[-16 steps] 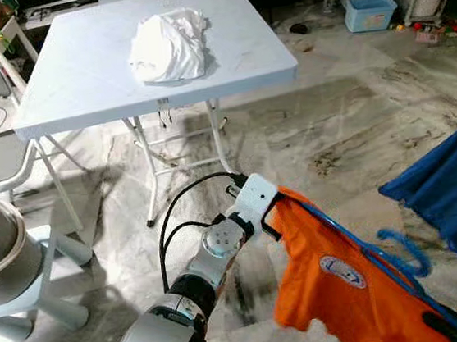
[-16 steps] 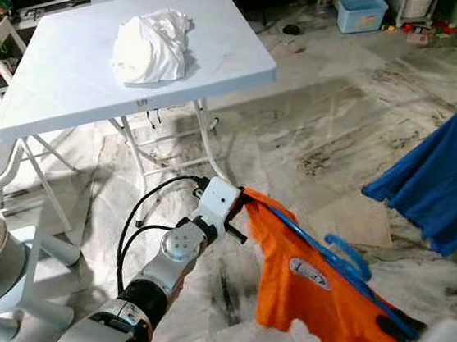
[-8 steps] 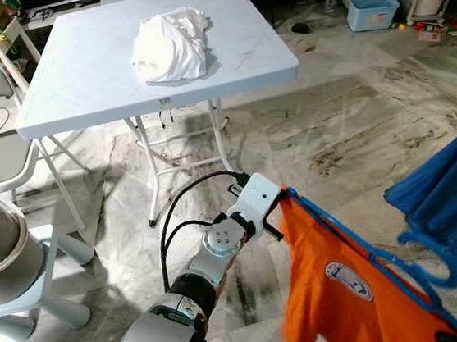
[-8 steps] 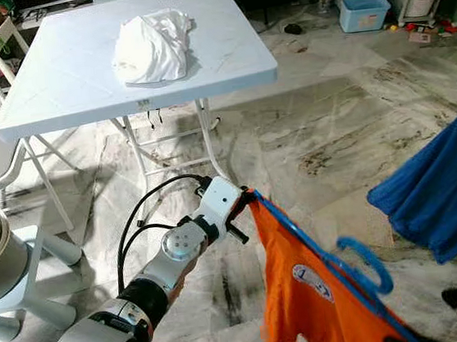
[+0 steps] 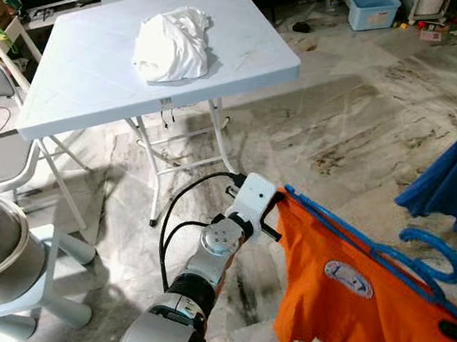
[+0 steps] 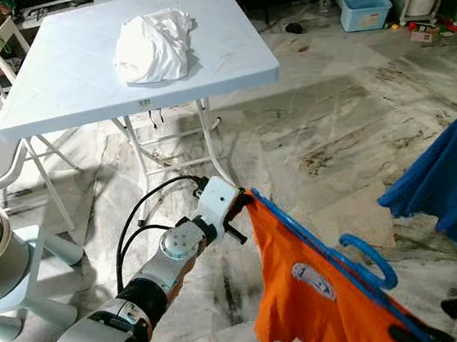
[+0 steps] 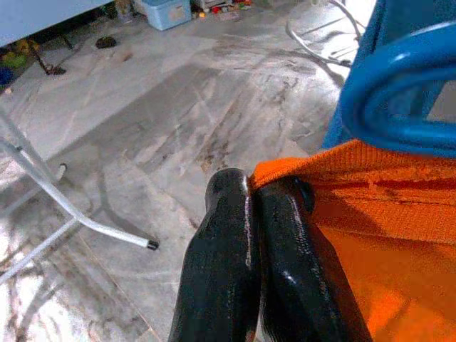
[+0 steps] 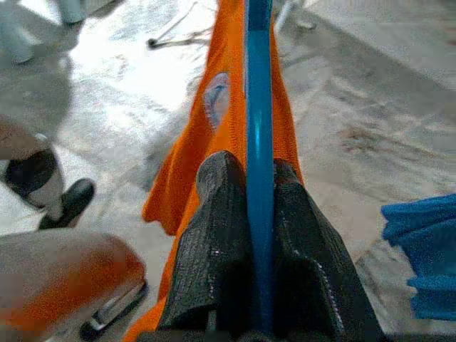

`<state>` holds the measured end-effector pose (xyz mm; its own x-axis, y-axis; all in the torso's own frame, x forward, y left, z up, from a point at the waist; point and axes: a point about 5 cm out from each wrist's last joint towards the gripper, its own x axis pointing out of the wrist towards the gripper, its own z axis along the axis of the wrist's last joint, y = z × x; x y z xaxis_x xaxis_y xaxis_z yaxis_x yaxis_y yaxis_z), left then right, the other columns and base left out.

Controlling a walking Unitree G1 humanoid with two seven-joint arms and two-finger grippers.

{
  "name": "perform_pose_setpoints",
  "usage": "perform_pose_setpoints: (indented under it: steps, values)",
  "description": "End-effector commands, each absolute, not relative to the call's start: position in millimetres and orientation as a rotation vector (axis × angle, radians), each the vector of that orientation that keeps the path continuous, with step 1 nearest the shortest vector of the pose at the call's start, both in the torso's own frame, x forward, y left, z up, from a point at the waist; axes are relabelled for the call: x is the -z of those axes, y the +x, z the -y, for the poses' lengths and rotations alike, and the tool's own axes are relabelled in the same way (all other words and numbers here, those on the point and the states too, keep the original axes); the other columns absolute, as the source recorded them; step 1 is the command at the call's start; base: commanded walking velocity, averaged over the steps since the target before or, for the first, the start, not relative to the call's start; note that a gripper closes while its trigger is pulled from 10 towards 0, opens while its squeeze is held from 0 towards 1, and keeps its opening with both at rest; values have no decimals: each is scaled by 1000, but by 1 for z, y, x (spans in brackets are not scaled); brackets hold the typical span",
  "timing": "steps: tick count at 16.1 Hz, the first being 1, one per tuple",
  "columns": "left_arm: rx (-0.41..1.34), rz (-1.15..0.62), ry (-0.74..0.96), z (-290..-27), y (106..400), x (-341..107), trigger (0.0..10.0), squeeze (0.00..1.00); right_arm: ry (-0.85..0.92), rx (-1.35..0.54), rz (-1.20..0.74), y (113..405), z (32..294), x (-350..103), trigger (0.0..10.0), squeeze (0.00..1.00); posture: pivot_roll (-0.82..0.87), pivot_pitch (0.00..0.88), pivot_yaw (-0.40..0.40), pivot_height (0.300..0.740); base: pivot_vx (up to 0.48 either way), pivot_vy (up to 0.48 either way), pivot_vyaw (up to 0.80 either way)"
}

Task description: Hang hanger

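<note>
Above the marble floor [image 5: 346, 116], left gripper [image 7: 251, 187] fingers pinch the orange shirt [image 5: 341, 290] shoulder, while right gripper [image 8: 249, 171] fingers clamp the blue hanger [image 8: 258, 107].

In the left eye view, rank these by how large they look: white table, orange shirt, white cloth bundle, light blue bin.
1. white table
2. orange shirt, though it hangs much nearer the camera, so its true size is unsure
3. white cloth bundle
4. light blue bin, far back on the floor
</note>
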<state>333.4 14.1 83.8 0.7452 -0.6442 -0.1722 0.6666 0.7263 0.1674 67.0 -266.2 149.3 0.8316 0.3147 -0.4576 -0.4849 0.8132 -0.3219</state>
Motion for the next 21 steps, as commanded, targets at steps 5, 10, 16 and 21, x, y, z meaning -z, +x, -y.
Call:
perform_pose_setpoints:
  steps: [5,10,16,21]
  values:
    - [470,-83,37,-41,354,-100,0,0,-408,-291,-388,81,267,-140,10000,0,-149,119,39,740,0,0,0]
    - [551,-129,63,-33,346,-90,3608,1000,-358,-140,-190,133,242,-138,10000,0,-149,121,30,740,0,0,0]
    - [742,-174,162,-28,328,-71,10000,1000,-378,-217,-178,158,218,-128,10000,0,-131,125,24,740,0,0,0]
    - [842,-129,237,-30,325,-71,10000,1000,-441,-264,-235,158,223,-123,10000,0,-120,123,18,740,0,0,0]
